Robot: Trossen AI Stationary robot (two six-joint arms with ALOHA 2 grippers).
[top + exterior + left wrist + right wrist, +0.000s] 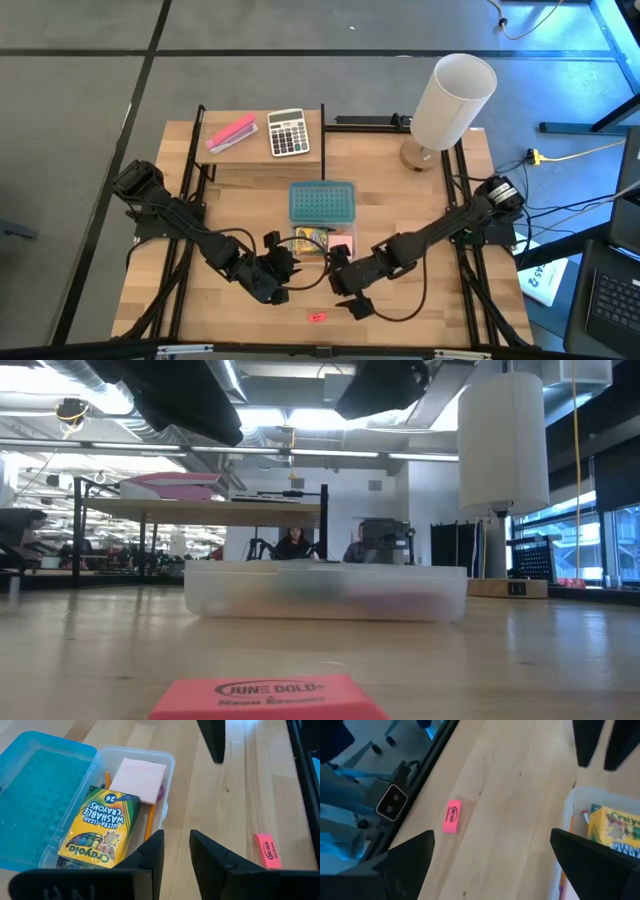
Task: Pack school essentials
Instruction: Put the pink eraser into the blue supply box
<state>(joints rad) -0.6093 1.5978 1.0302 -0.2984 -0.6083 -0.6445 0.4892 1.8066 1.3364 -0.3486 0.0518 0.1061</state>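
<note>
A clear pencil box [325, 243] sits mid-table with its blue lid [322, 201] swung open toward the far side. Inside lie a yellow-green crayon box [100, 827], a pale pink sticky-note pad [138, 780] and orange pencils [149, 822]. A small pink eraser [317, 317] lies flat on the wood near the front edge, closest in the low view [270, 698]. My left gripper [176, 855] hovers at the box's near left corner, open by a narrow gap, with nothing in it. My right gripper [492, 865] hangs wide open just right of the eraser [452, 816] and holds nothing.
A raised wooden shelf at the far left carries a long pink stapler [231, 133] and a white-grey calculator [288, 132]. A tall white cylinder on a wooden base [452, 100] stands at the far right. Black frame rails run along both table sides.
</note>
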